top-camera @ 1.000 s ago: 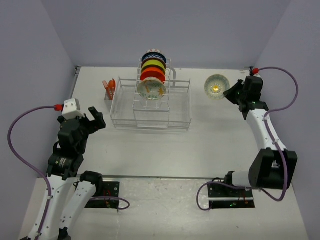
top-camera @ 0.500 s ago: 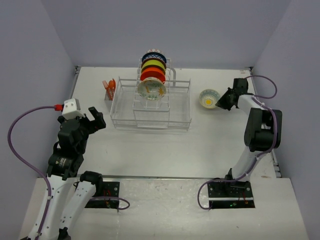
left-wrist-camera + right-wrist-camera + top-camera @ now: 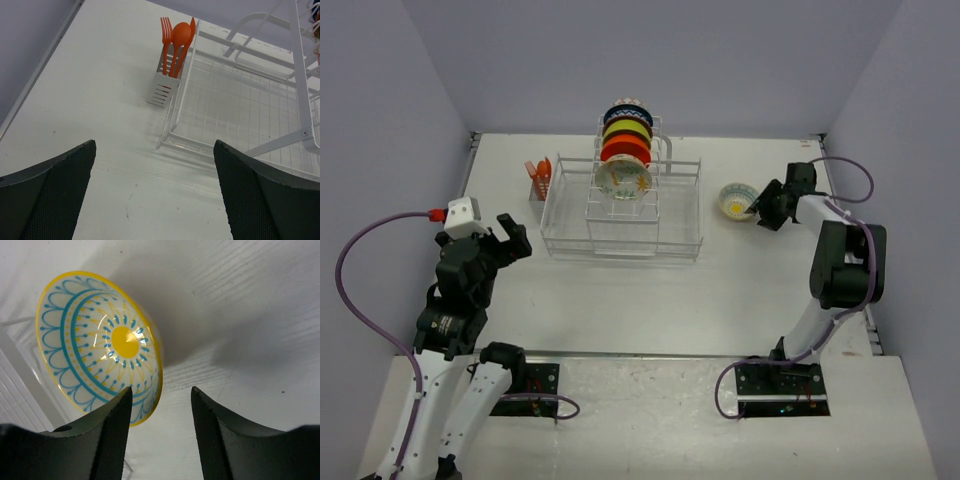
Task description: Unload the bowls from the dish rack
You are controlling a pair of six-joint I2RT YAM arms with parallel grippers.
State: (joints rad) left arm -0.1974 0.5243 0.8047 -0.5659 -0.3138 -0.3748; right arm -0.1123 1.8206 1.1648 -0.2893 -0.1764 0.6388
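Right of centre in the overhead view, a small round bowl with yellow rim and blue-and-yellow pattern is set on the white tabletop. It is near the right end of the large white wire dish rack but outside it.

The right gripper is held low, just beside this bowl. In its wrist view the fingers are parted and the rim is not pinched: released. Finger contact with the rim cannot be told. This is judged to be the set-down stage for this bowl.

At least five bowls are stood on edge in the rack's slotted upright section, upper centre: cream floral bowl foremost, then plain orange-red bowl, yellow-green bowl, dark blue patterned bowl and a light red-and-white patterned bowl. Standing on edge leaves their rims exposed, which is judged to suit a rim pinch.

The left gripper is kept at the left of the frame, well apart from the rack, with fingers spread wide and nothing between them. It is aimed toward the slotted white utensil cup of orange plastic utensils and is judged to be parked out of the working arm's way.
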